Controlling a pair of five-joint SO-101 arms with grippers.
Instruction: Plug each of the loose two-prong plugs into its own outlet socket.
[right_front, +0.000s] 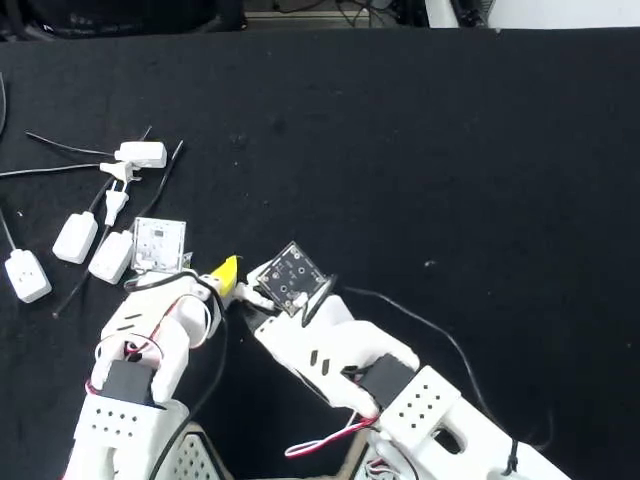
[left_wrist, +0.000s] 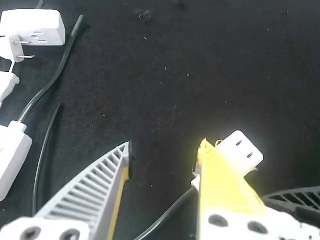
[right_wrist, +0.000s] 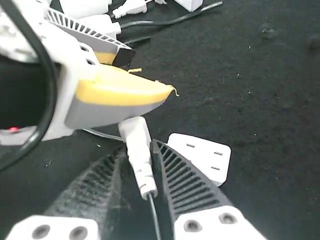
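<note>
We see the right gripper (right_wrist: 139, 149) clenched on a white plug (right_wrist: 134, 131), its cord trailing back between the black fingers (right_wrist: 180, 175). The prongs seem to be hidden behind the left arm's yellow finger (right_wrist: 120, 92), so we cannot tell their facing. An outlet socket (right_wrist: 202, 156) lies flat on the black table (right_front: 450, 150), just beside that gripper. The left gripper (left_wrist: 166, 145) stands released, with nothing between its jaws. From the high view both grippers meet at eight o'clock, and other outlet blocks (right_front: 75, 237) cluster at nine o'clock.
</note>
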